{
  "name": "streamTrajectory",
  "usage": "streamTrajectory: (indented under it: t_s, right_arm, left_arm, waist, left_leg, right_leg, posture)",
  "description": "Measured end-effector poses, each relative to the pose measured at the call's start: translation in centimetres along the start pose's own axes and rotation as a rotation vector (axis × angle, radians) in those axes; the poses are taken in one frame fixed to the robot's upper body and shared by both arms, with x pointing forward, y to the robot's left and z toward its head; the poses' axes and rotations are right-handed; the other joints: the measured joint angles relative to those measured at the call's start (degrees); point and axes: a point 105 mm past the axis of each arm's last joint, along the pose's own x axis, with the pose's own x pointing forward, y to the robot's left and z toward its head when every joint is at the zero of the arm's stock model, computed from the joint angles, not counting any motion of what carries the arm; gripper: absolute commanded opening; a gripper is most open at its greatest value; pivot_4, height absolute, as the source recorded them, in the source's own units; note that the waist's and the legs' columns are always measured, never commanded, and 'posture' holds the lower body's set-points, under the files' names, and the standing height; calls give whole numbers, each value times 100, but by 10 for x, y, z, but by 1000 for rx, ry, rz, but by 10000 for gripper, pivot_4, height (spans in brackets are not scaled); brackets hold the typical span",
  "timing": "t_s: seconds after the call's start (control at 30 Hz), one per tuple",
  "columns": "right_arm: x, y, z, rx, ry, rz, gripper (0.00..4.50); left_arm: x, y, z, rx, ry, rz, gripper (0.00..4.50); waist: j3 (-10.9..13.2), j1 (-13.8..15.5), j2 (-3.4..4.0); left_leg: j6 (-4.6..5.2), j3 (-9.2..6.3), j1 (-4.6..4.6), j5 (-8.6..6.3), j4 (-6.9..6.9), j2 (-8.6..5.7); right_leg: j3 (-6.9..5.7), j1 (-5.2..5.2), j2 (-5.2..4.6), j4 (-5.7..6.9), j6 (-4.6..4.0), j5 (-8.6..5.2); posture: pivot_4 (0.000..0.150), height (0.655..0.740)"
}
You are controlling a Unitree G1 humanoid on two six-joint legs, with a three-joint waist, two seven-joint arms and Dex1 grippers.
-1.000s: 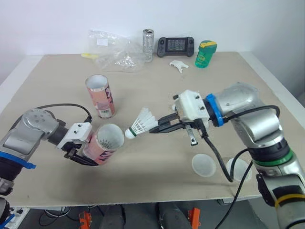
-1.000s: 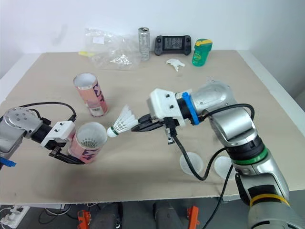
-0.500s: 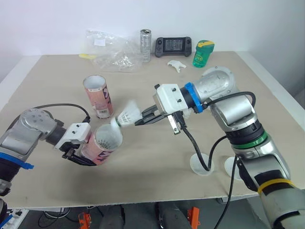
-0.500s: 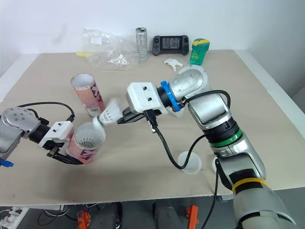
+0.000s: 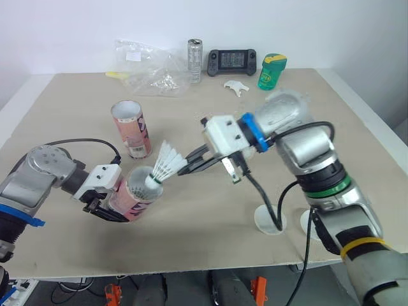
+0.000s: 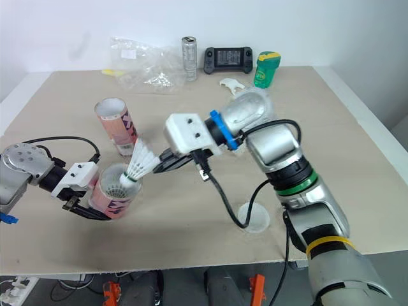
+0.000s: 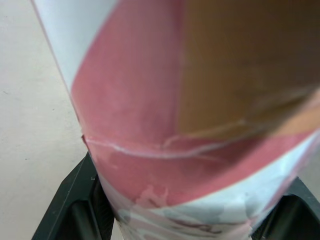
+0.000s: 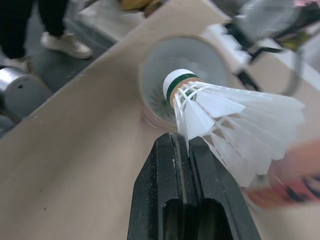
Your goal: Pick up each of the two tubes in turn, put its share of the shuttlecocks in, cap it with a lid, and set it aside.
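Pinching the shuttlecock, my right gripper may snag its feathers on the tube clamped in my left gripper.

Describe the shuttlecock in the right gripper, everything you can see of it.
The shuttlecock has a white feather skirt, a rounded white cork nose and a green band round the cork. The right gripper pinches it by the skirt's edge, fingers shut on the feathers. It is tilted nose-down, skirt up, nose at the open mouth of the pink-and-white tube that the left gripper holds tilted. Whether the nose touches the tube cannot be told.
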Motion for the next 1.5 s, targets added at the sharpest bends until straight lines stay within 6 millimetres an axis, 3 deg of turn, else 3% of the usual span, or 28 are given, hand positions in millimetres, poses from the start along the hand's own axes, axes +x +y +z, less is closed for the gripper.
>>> streamTrajectory:
  t_s: [0.03, 0.13, 0.37, 0.53, 0.57, 0.63, 0.73, 0.87, 1.0, 1.27, 1.5]
  right_arm:
    - [1, -2, 1, -12, 5, 1, 1003]
    - [10, -8, 3, -43, 25, 26, 8249]
    - [13, -13, 10, 3, -26, 69, 43748]
    - [-12, -25, 25, 92, -171, -12, 43748]
    - [-18, -29, 28, 105, -201, -32, 39303]
    - [-22, -31, 31, 98, -207, -48, 35420]
    - [-8, -28, 18, 97, -133, -20, 22394]
    - [14, -21, 6, 96, -89, 39, 1040]
    - [24, -21, 6, 76, -78, 65, 427]
    - [78, -28, 0, -40, 65, 205, 427]
    - [95, -29, -7, -159, 161, 271, 427]
  left_arm:
    - [0, 0, 0, 0, 0, 0, 28400]
    - [0, 0, 0, -1, 0, -1, 28400]
    - [0, 0, 0, -9, -2, -1, 28400]
    - [0, 0, 0, -11, -2, 1, 28400]
    - [0, 0, 0, -12, -2, 0, 28400]
    - [0, 0, 0, -13, -1, -1, 28400]
    - [0, 0, 0, -14, -1, 0, 28400]
    - [0, 0, 0, -20, -7, -1, 28400]
    - [1, 1, 0, -36, -16, 1, 28400]
    - [7, 2, 7, -73, -80, -9, 28400]
    - [7, 0, 2, -134, -86, 0, 28400]
  waist:
    - [0, 0, 0]
    - [0, 0, 0]
    - [0, 2, -1]
    - [0, 3, -1]
    - [0, 2, -1]
    - [-1, 0, -1]
    - [-1, -2, 0]
    - [0, 0, 0]
    - [0, 0, -1]
    - [-1, -6, -1]
    - [-1, -4, -2]
  left_leg:
    - [0, 0, 0, 0, 0, 0]
    - [0, -2, 0, 0, 0, 1]
    - [0, -4, -2, 0, 0, 1]
    - [0, -6, -1, 0, 0, 1]
    - [0, -6, -1, 0, 1, 1]
    - [0, -6, 1, 0, 0, 2]
    - [0, -6, 2, 0, -1, 3]
    - [0, -6, -2, 0, 0, 2]
    - [0, -7, -2, 0, 1, 2]
    - [0, -17, -3, 0, -1, 11]
    - [-2, -29, -5, 1, -1, 11]
  right_leg:
    - [0, 0, 0, 0, 0, 0]
    - [-3, 0, 0, 0, -1, -1]
    - [-6, 1, -1, 0, -2, -1]
    - [-8, 1, 0, 1, -4, 1]
    - [-9, 1, 0, 1, -5, 2]
    - [-10, 1, 0, 1, -6, 1]
    - [-10, 0, 2, 2, -6, 0]
    - [-9, 0, 1, 2, -4, -1]
    - [-10, 1, 1, 2, -4, -1]
    - [-17, -3, 14, 4, -11, -1]
    - [-27, -1, 14, 4, -12, -1]
  posture:
    - [1500, 7236]
    - [1500, 7236]
    - [1500, 7236]
    - [1500, 7236]
    - [1500, 7236]
    - [1500, 7236]
    - [1500, 7236]
    - [1500, 7236]
    - [1500, 7236]
    - [1500, 7236]
    - [1500, 7236]
